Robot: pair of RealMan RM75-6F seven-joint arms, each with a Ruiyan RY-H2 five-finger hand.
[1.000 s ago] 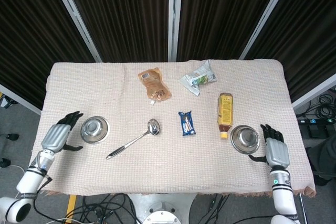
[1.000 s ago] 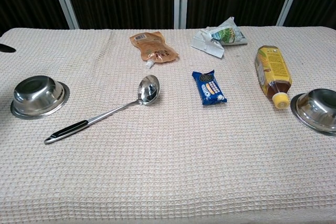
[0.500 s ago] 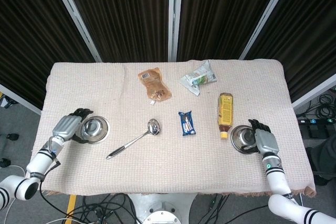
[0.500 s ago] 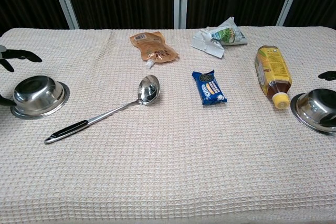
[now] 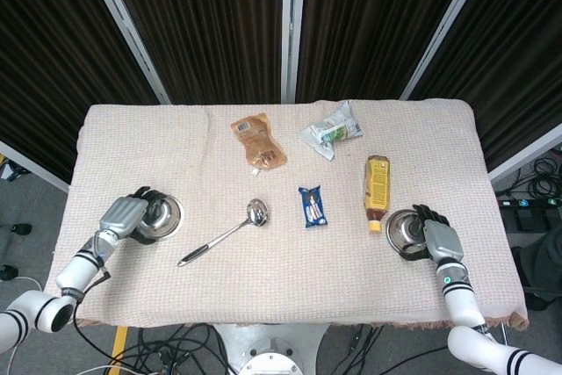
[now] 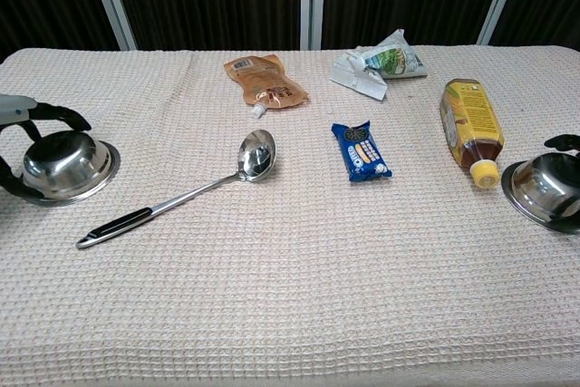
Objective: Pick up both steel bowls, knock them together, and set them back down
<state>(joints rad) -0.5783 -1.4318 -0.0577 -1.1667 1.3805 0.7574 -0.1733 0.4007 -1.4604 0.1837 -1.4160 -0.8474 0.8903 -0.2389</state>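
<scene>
Two steel bowls sit on the desk (image 5: pixel 132 133), one near each side edge, both still down on the woven cloth. The left bowl (image 6: pixel 59 163) lies at the left edge, and the left robot hand (image 5: pixel 127 215) arches over its outer side, dark fingers (image 6: pixel 54 116) curving over the rim; whether they actually clamp the rim I cannot tell. The right bowl (image 5: pixel 406 231) lies at the right edge, just beside the cap of a lying amber bottle (image 5: pixel 377 187). The right robot hand (image 5: pixel 436 239) is draped over that bowl's outer rim, fingers curled around it, but a firm grasp cannot be confirmed either. Between the bowls lie a ladle (image 6: pixel 190 189) with a black handle, a blue snack packet (image 6: pixel 362 150), an orange pouch (image 6: pixel 264 82), and a crumpled green-and-white wrapper (image 6: pixel 376 64).
</scene>
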